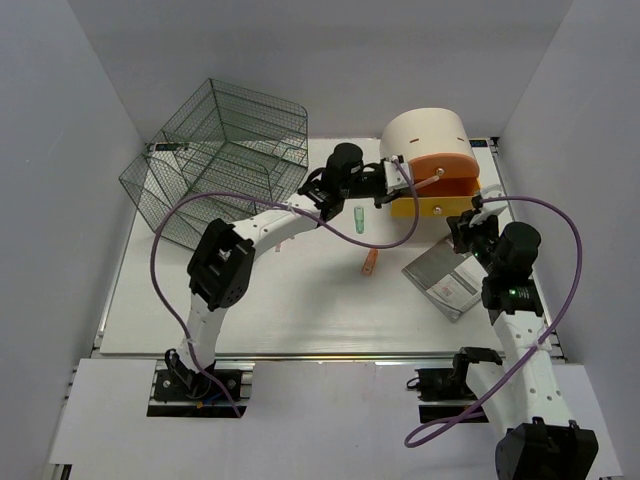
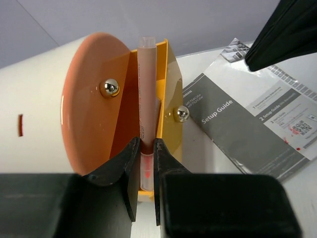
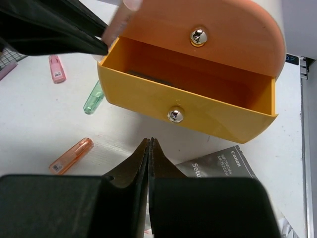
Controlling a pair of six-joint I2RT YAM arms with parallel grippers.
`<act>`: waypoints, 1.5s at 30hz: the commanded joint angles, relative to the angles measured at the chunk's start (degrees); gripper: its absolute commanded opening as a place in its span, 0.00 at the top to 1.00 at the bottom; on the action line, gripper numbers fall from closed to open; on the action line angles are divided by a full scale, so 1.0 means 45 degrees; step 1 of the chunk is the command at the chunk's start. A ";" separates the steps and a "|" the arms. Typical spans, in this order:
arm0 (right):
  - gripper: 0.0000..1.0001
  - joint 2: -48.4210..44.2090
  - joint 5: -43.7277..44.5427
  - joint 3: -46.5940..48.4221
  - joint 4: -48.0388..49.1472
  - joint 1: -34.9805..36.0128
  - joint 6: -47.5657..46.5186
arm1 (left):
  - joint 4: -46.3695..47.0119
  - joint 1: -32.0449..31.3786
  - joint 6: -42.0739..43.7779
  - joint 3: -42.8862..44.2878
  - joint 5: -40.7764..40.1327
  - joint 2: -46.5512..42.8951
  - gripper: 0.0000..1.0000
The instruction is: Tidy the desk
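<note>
The white desk (image 1: pixel 300 310) carries a cream-and-orange drawer box (image 1: pixel 428 140) with its yellow drawer (image 1: pixel 437 200) pulled open. My left gripper (image 1: pixel 398 178) is shut on a pale pink pen (image 2: pixel 147 99) and holds it over the open drawer (image 2: pixel 168 94), pen tip pointing into it. The gripper's fingertips (image 2: pixel 144 148) pinch the pen near its end. My right gripper (image 1: pixel 470 222) is shut and empty (image 3: pixel 149 141), hovering just in front of the drawer (image 3: pixel 188 94), above a grey setup guide booklet (image 1: pixel 447 280).
A dark wire-mesh cage (image 1: pixel 215 160) stands at the back left. On the desk lie a green highlighter (image 3: pixel 93 97), an orange highlighter (image 3: pixel 72 154) and a pink one (image 3: pixel 57 68). The booklet also shows in the left wrist view (image 2: pixel 237 129).
</note>
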 commanded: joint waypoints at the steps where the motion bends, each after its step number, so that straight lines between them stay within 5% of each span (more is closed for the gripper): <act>1: 1.00 -0.0240 0.0029 0.0105 0.0519 -0.0166 0.0150 | 0.1054 -0.0045 -0.0219 0.1020 0.0208 0.0242 0.98; 5: 1.00 -0.0280 -0.0088 0.0105 0.0558 -0.0284 0.0169 | 0.1152 -0.0045 -0.0453 0.1315 -0.0047 0.0654 0.91; 12: 1.00 -0.0338 -0.0713 0.0046 0.0499 -0.0401 0.0072 | 0.1406 -0.0045 -0.0961 0.1451 -0.0418 0.0929 0.60; 14: 0.87 -0.0318 -0.1218 -0.0012 0.0480 -0.0421 -0.0201 | 0.1406 -0.0045 -0.1117 0.1607 -0.0593 0.0909 0.39; 18: 0.66 -0.0299 -0.2893 -0.0149 0.0247 -0.0421 -0.1409 | 0.1796 -0.0045 -0.1703 0.1686 -0.0866 0.0597 0.37; 22: 0.64 -0.0163 -0.4870 -0.0558 -0.0514 -0.0323 -0.4199 | 0.2692 0.0209 -0.3690 0.1025 -0.1218 -0.0319 0.58; 23: 0.73 -0.0046 -0.5666 -0.0694 -0.0671 -0.0323 -0.4824 | 0.2734 0.0209 -0.4644 0.0693 -0.1412 -0.1018 0.86; 24: 0.77 0.0090 -0.6022 -0.0908 -0.1137 -0.0304 -0.6320 | 0.2676 0.0325 -0.5059 -0.0277 -0.2130 -0.1431 0.97; 26: 0.87 0.0578 -0.6687 -0.0930 -0.1918 -0.0226 -0.7696 | 0.2402 0.0327 -0.5609 -0.1569 -0.2449 -0.3122 1.00; 32: 0.91 0.1030 -0.7021 -0.0676 -0.1885 0.0145 -0.7683 | 0.2227 0.0327 -0.5825 -0.8716 -0.3987 -0.7835 1.00; 35: 0.88 0.0775 -0.6964 -0.0988 -0.1475 0.0204 -0.7157 | 0.1545 0.0327 -0.7326 -1.0869 -0.7062 -0.9557 0.85; 36: 0.87 0.0737 -0.6944 -0.1047 -0.1280 0.0204 -0.7000 | 0.0808 0.0327 -0.7406 -1.1046 -0.7697 -0.9811 0.66; 39: 0.82 0.0814 -0.6769 -0.1047 -0.1220 0.0204 -0.6765 | -0.0095 0.0327 -0.6531 -1.0776 -0.8933 -0.9444 0.41; 45: 0.77 0.0620 -0.6378 -0.1321 -0.1122 0.0107 -0.6686 | -0.3804 0.0034 -0.2900 -0.7964 -1.2013 -0.6126 0.40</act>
